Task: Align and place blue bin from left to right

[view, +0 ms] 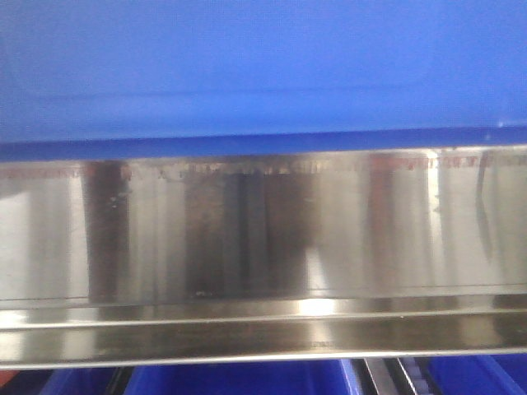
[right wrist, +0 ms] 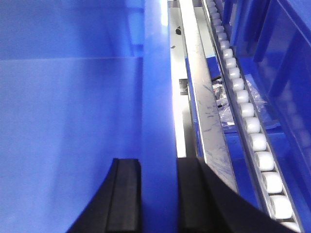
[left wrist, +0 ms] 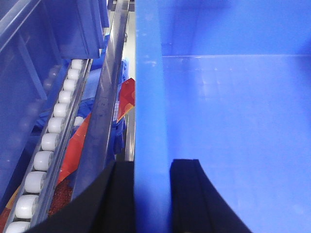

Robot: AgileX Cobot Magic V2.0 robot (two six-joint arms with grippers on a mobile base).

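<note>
Shiny steel rail (view: 263, 247), white roller track (left wrist: 44, 160), dark blue crates (left wrist: 29, 73), red packets (left wrist: 127, 92)

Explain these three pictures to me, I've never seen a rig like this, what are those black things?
This is a two-armed robot; each picture comes from one of its cameras. The front camera faces the side of a big blue bin above a shiny steel rail. The other two sit on the wrists, looking along the bin's side walls. The black shapes are gripper fingers: the left gripper pinches one wall, one finger inside and one outside, and the right gripper does the same on the opposite wall. So both arms hold the bin. Tracks of white rollers run alongside.
</note>
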